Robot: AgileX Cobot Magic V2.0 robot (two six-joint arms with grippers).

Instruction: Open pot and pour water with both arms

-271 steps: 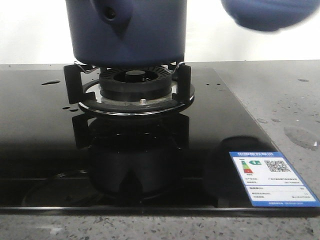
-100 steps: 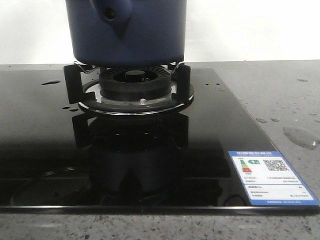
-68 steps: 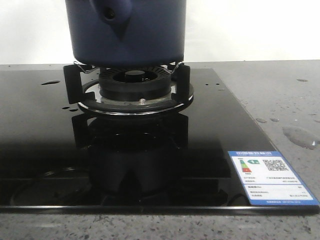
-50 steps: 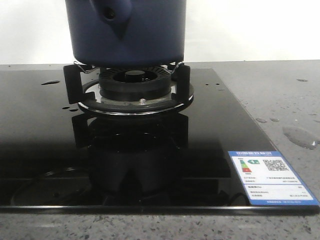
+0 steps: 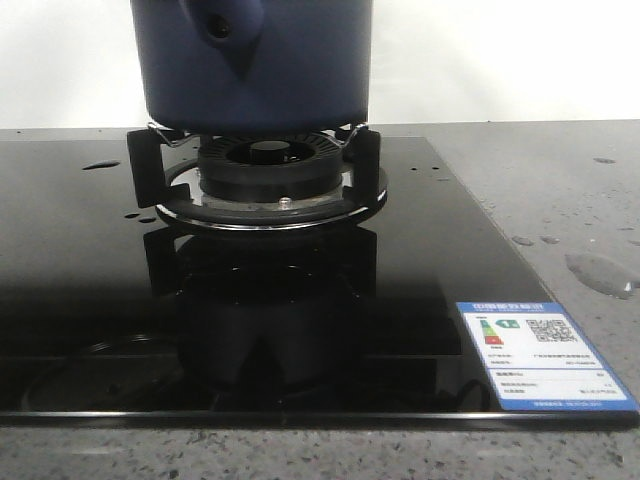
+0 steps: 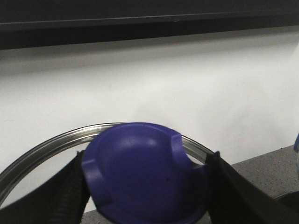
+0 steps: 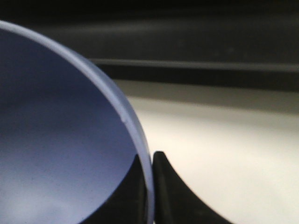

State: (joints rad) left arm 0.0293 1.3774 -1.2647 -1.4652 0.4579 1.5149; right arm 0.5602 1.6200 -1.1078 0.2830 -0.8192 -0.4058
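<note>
- Small drops of water point(image 5: 101, 164) are lying on the black glass cooktop point(image 5: 80, 290) at the left edge of the front view, with a few finer specks just below them.
- The pot point(image 5: 256, 65) is sitting at the upper centre-left of that view, on the black pot supports point(image 5: 143, 170) over the round burner point(image 5: 270, 165); its top is running out of the frame, and its stubby handle point(image 5: 222, 28) with the round hole is facing the camera.
- A blue-and-white energy label point(image 5: 540, 355) is sitting at the lower right corner of the glass.
- On the grey speckled countertop point(image 5: 560, 190) at the right, a small puddle of water is lying near the frame edge, with a few separate drops above it.
- In the left wrist view, the left gripper point(image 6: 145, 186) is gripping a rounded purple-blue knob point(image 6: 140, 172) low in the centre, one dark finger point(image 6: 56, 196) pressing on each side; a shiny metal rim point(image 6: 51, 144) is arcing behind the knob.
- In the right wrist view, the right gripper point(image 7: 150, 186) is pinching the thin pale rim of a periwinkle-blue bowl point(image 7: 60, 140) that is filling the left half of the picture, a dark finger point(image 7: 170, 191) lying on each face of the rim.
</note>
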